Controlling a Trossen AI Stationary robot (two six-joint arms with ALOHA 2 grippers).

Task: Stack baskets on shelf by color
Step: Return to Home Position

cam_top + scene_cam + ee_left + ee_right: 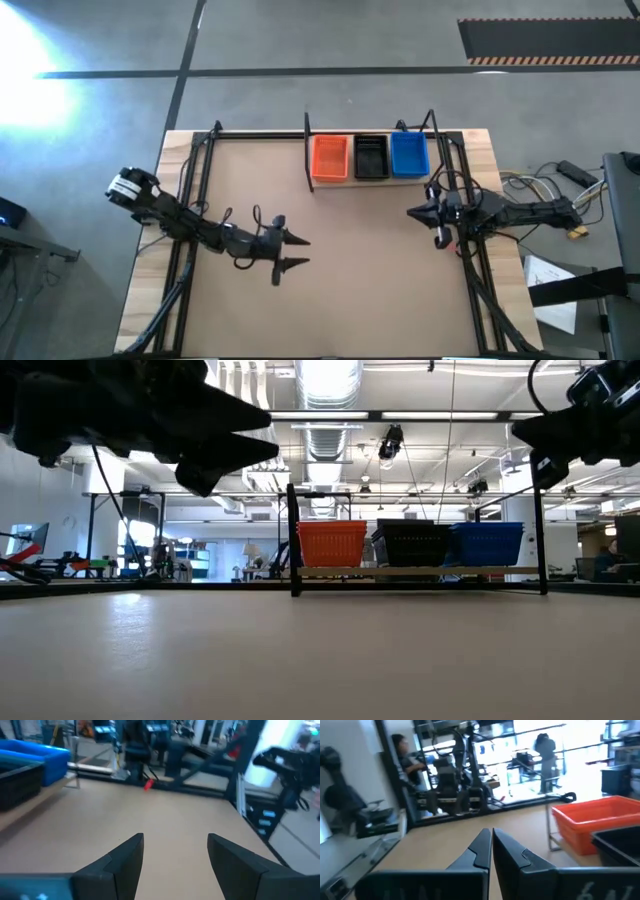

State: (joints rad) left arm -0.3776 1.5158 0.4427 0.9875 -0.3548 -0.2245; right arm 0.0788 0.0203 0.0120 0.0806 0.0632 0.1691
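Observation:
An orange basket (330,157), a black basket (371,157) and a blue basket (409,155) stand side by side on the shelf (372,178) at the table's far edge; the low view shows the orange basket (331,544), the black basket (411,544) and the blue basket (487,543) on the shelf's board (420,571). My left gripper (301,252) hovers open over the table's middle, left of the shelf, holding nothing. My right gripper (412,212) is shut and empty near the right rail, below the blue basket.
Black rails (190,190) run along the table's left and right sides. Cables (560,185) and papers (550,285) lie right of the table. The tabletop (350,290) between the arms is bare wood. People stand in the room beyond, in the right wrist view.

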